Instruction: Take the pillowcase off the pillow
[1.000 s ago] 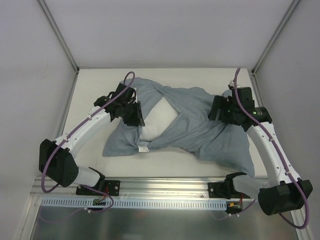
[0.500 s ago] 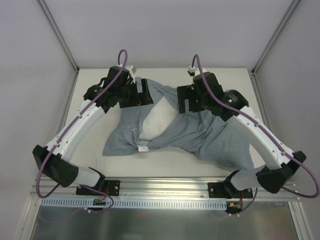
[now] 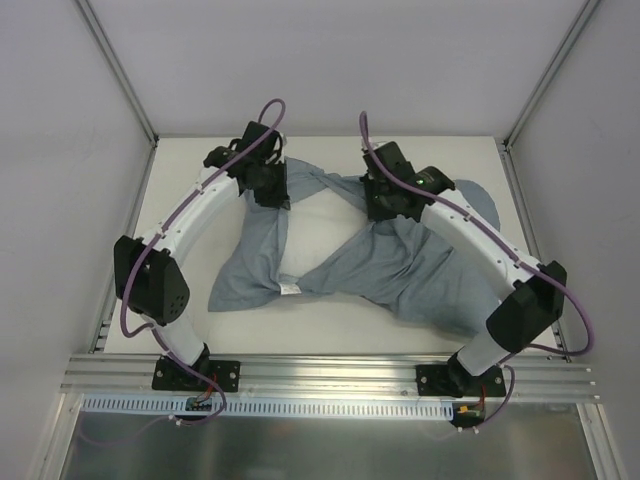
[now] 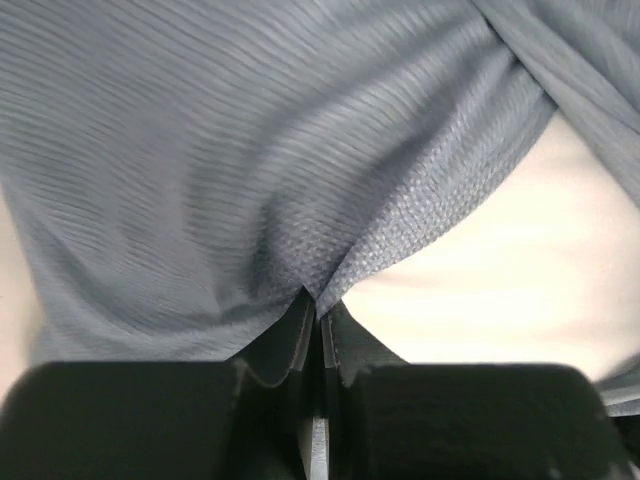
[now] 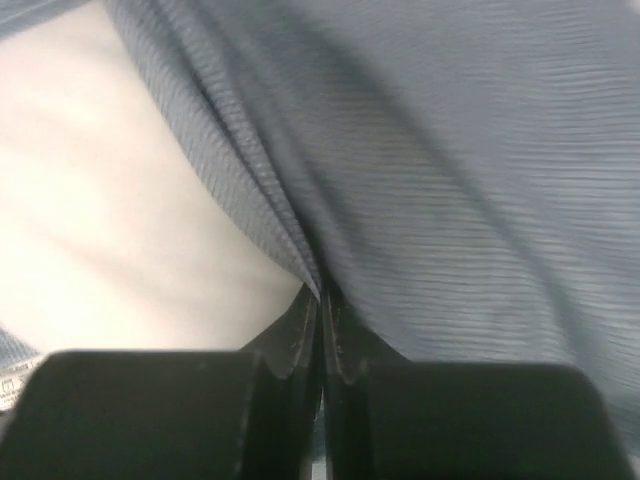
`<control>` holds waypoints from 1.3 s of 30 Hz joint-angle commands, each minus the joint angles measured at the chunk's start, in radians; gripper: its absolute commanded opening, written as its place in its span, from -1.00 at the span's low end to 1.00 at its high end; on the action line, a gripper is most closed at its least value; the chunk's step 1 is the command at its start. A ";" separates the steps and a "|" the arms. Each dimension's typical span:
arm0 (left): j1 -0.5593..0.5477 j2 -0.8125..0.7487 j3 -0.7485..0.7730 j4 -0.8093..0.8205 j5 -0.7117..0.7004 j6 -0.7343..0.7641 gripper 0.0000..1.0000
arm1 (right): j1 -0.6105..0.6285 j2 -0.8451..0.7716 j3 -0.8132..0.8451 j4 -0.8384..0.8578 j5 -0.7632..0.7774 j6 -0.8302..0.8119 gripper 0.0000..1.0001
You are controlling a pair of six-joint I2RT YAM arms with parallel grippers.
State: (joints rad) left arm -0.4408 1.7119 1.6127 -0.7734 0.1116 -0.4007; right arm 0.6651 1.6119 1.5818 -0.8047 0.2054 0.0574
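Observation:
The grey-blue pillowcase [image 3: 400, 265] lies crumpled across the table, its opening pulled apart around the white pillow [image 3: 312, 230], which shows in the middle with a small tag at its near edge. My left gripper [image 3: 272, 192] is shut on the pillowcase's edge [image 4: 330, 270] at the pillow's far left. My right gripper [image 3: 385, 205] is shut on the pillowcase's edge [image 5: 300, 250] at the pillow's far right. In both wrist views the cloth fold is pinched between closed jaws, with white pillow [image 4: 500, 290] [image 5: 110, 220] beside it.
The cream table [image 3: 180, 200] is bounded by grey walls at the back and on both sides. The pillowcase spreads toward the near right. An aluminium rail [image 3: 330, 375] with both arm bases runs along the near edge.
Both arms have swung inward and farther back to the pillowcase's opening. Both grippers opened wide, then closed on the cloth edges either side of the pillow.

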 commanded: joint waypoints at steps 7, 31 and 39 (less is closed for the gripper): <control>0.195 -0.153 0.020 -0.038 0.046 -0.009 -1.00 | -0.242 -0.311 -0.173 -0.030 0.040 -0.086 -0.99; 0.257 -0.136 -0.177 0.036 0.152 -0.032 -1.00 | 0.286 0.027 0.174 0.085 0.026 0.024 0.47; 0.261 -0.153 -0.209 0.040 0.183 -0.027 -1.00 | 0.295 0.284 0.279 0.062 0.083 0.077 0.87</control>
State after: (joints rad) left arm -0.1940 1.6054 1.4300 -0.7273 0.2783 -0.4366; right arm 0.9546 1.8385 1.7847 -0.7387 0.2325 0.0956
